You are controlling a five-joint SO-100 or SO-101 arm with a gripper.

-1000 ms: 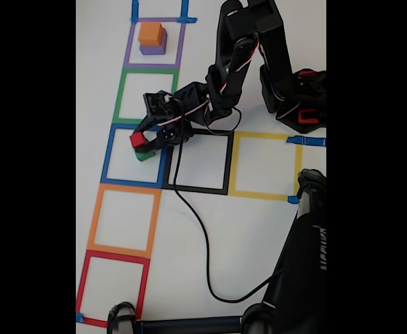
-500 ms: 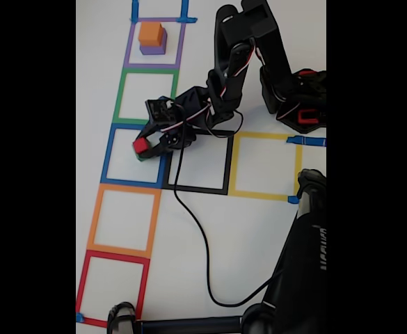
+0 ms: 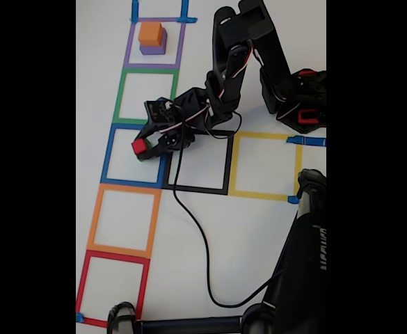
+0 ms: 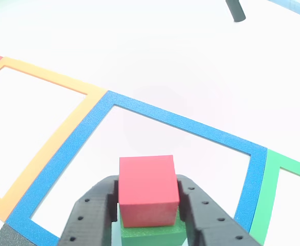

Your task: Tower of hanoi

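1. Tool (image 4: 147,205): two black fingers (image 4: 96,210) closed on the sides of the red cube (image 4: 147,189), one on each flank; in the fixed view the tool (image 3: 142,147) sits at the end of the black arm (image 3: 220,83)
2. Red cube: held between the fingers, resting on top of a green block (image 4: 152,233) whose upper face shows just beneath it; in the fixed view the red cube (image 3: 139,146) lies inside the blue square
3. Blue square (image 4: 191,125): tape outline on the white table (image 4: 139,46), enclosing the tool tip and both blocks; in the fixed view the blue square (image 3: 109,156) is third from the top of the column
4. Beside the tool: an orange square (image 4: 52,84) borders the blue one on one side and a green square (image 4: 265,195) on the other
5. Beyond the green square (image 3: 123,94), far from the tool: a purple square (image 3: 181,45) holding an orange cube (image 3: 151,33) stacked on a purple block (image 3: 152,49)
6. Behind the tool, in the fixed view: a black square (image 3: 227,167) and a yellow square (image 3: 266,136), with a black cable (image 3: 203,243) trailing across the table
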